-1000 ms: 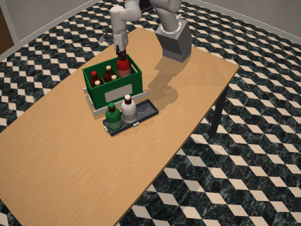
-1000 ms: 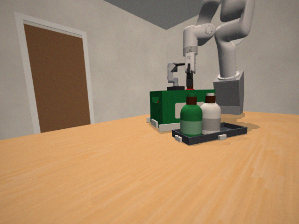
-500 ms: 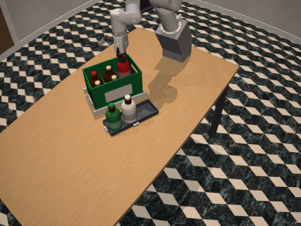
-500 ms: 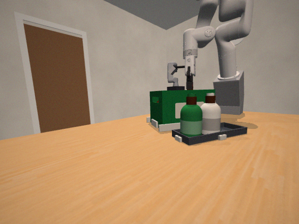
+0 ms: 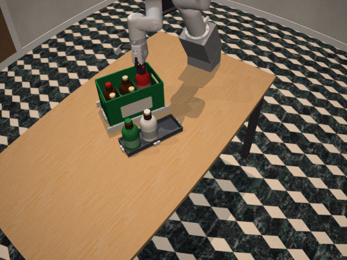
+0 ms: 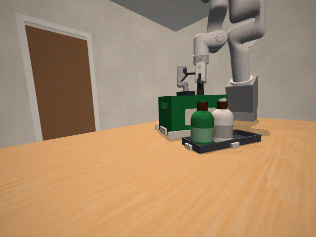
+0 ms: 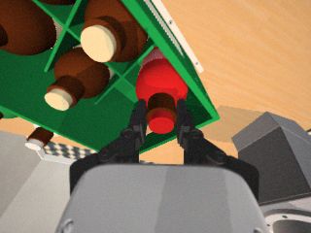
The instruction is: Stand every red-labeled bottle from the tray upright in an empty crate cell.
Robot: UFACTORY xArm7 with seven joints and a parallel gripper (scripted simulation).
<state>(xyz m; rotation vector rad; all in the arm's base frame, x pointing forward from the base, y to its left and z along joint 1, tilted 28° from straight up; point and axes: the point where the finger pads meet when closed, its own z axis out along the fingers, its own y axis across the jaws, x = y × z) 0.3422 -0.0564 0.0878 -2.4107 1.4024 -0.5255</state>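
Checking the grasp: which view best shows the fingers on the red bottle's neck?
Wrist: both fingers pinch the red bottle at its neck. Top shows the gripper over it; exterior hides the bottle behind the crate.

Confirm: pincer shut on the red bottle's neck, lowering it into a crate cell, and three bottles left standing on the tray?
One thing is off: the tray holds two bottles, not three, the green-labeled bottle and the white-labeled bottle, as the top view shows. The rest stands: the pincer is shut on the neck of the red bottle, which is in a corner cell of the crate.
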